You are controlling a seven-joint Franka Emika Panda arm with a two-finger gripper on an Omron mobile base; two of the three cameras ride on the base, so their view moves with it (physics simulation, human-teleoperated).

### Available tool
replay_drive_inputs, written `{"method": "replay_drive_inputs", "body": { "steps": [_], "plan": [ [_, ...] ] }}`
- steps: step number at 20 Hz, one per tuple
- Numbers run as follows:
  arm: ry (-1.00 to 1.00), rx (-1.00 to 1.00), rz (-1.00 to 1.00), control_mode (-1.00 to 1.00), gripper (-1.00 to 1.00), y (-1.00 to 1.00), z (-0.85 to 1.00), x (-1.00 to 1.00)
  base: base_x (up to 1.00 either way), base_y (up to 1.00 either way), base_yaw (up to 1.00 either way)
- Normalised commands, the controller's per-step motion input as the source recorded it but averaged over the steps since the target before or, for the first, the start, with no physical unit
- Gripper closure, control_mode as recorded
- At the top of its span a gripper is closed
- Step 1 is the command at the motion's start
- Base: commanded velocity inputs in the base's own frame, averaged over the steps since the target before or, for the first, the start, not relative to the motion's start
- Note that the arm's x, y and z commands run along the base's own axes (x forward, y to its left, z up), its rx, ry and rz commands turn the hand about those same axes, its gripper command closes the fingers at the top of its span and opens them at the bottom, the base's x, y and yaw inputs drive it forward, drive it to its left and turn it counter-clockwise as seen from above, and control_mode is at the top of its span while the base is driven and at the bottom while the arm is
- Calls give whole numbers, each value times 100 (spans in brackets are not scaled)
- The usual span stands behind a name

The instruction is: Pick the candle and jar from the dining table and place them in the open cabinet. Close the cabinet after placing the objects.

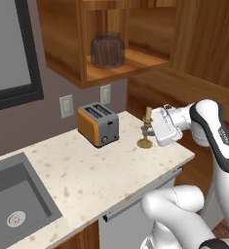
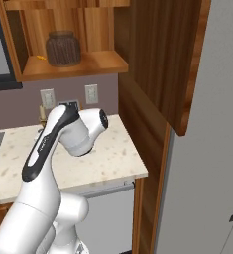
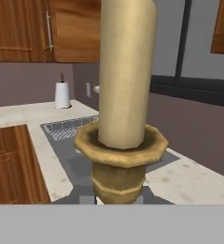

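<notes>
My gripper [image 1: 148, 130] is shut on the candle [image 1: 146, 127], a cream stub on a slim brass holder, gripping the stem. The holder's round base sits low over the speckled counter [image 1: 111, 170], right of the toaster; I cannot tell whether it touches. In the hand view the candle [image 3: 125, 71] stands upright and very close. The candle's tip [image 2: 42, 113] peeks out behind my arm in the right base view. The jar [image 1: 107, 49] [image 2: 63, 48] stands on the shelf of the open cabinet [image 1: 130, 65] [image 2: 88, 64], above and left of the gripper. The dining table is out of view.
An orange toaster [image 1: 98, 124] stands against the wall left of the candle. A sink [image 1: 13, 204] is set into the counter's left end. The cabinet's wooden door [image 2: 157, 59] hangs open to the right. A paper towel roll [image 3: 62, 94] stands on a far counter.
</notes>
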Motion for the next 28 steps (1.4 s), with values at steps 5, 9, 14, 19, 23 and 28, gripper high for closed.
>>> {"method": "replay_drive_inputs", "body": {
  "steps": [5, 9, 14, 19, 23, 28],
  "plan": [
    [-1, -2, -18, -100, 100, 1, 36, -2, 0, 0, 0],
    [0, -1, -21, -100, 100, -2, 34, -10, 0, 0, 0],
    [0, 0, -23, -100, 100, 0, 34, -7, 0, 0, 0],
    [0, 0, -23, -100, 100, -8, 29, 0, 0, 0, 0],
    [0, 0, -24, -100, 100, -19, 26, 0, 0, 0, 0],
    [0, 0, -24, -100, 100, -26, 28, 0, 0, 0, 0]
  ]
}}
